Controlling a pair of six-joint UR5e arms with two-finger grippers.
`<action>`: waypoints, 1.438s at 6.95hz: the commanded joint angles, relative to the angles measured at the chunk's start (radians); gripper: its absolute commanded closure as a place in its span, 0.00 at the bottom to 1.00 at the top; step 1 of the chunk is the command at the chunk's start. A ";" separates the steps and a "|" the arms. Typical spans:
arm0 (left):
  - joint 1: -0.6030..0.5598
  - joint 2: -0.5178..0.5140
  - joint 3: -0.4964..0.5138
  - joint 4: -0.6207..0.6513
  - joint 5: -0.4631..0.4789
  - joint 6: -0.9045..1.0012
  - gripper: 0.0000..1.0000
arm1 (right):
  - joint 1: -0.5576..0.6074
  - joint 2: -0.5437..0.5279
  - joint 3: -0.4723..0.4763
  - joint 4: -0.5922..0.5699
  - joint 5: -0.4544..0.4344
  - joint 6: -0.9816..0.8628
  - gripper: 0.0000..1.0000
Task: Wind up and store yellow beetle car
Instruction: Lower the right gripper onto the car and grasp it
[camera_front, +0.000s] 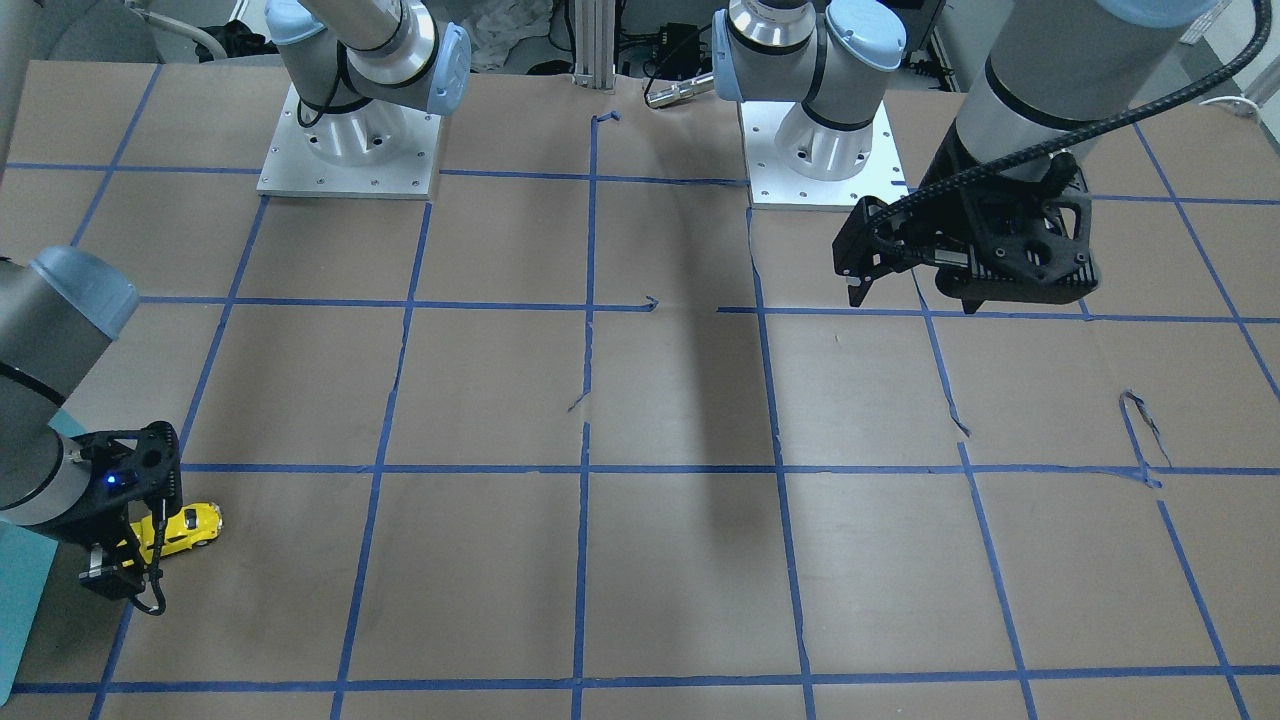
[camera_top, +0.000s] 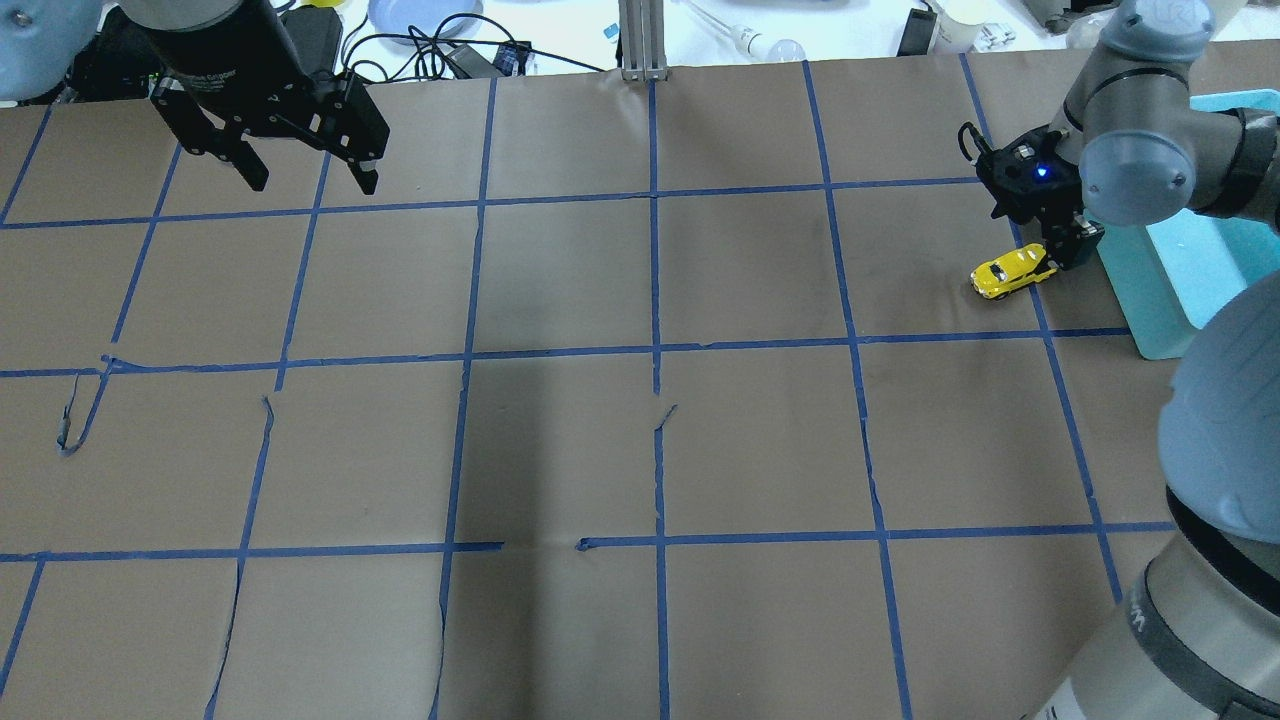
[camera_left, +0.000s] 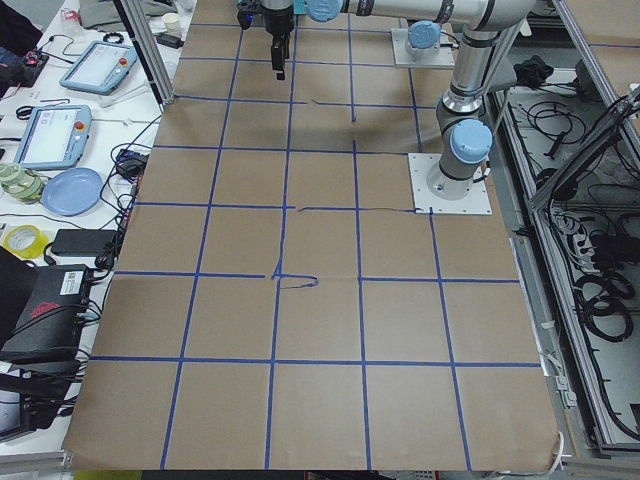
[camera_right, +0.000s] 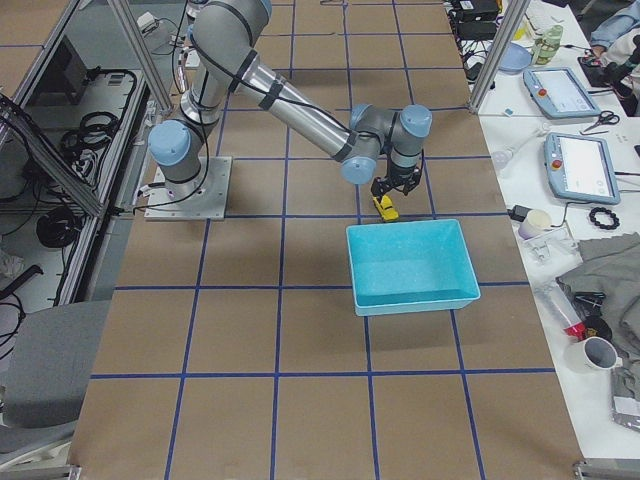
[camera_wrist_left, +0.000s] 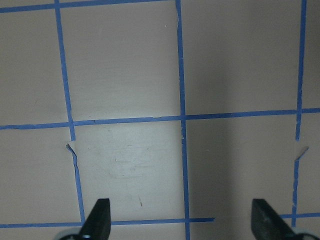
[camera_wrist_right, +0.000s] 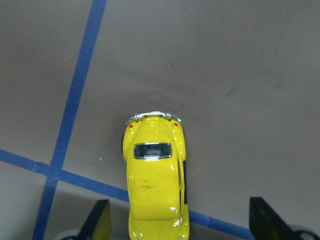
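Note:
The yellow beetle car (camera_top: 1010, 272) stands on its wheels on the brown paper at the far right, close to the teal bin. It also shows in the front view (camera_front: 187, 527), the right side view (camera_right: 385, 207) and the right wrist view (camera_wrist_right: 155, 175). My right gripper (camera_top: 1062, 245) is open and low over the car's front end. In the right wrist view its fingers (camera_wrist_right: 99, 220) stand wide on either side of the car without touching it. My left gripper (camera_top: 312, 183) is open and empty, hovering above the far left of the table (camera_wrist_left: 182, 207).
A teal bin (camera_top: 1150, 300) stands at the table's right edge, just beside the car; it shows empty in the right side view (camera_right: 410, 300). Blue tape lines grid the brown paper. The arm bases (camera_front: 345, 150) are bolted at the robot's side.

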 joint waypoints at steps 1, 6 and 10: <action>0.002 0.002 -0.005 0.009 0.001 0.003 0.00 | -0.014 0.022 0.004 -0.023 0.000 -0.005 0.03; 0.002 0.007 -0.007 0.023 0.006 0.000 0.00 | -0.016 0.021 0.023 -0.023 0.000 -0.023 0.46; 0.002 0.007 -0.007 0.025 0.008 -0.009 0.00 | -0.031 -0.051 0.010 -0.009 0.002 0.001 1.00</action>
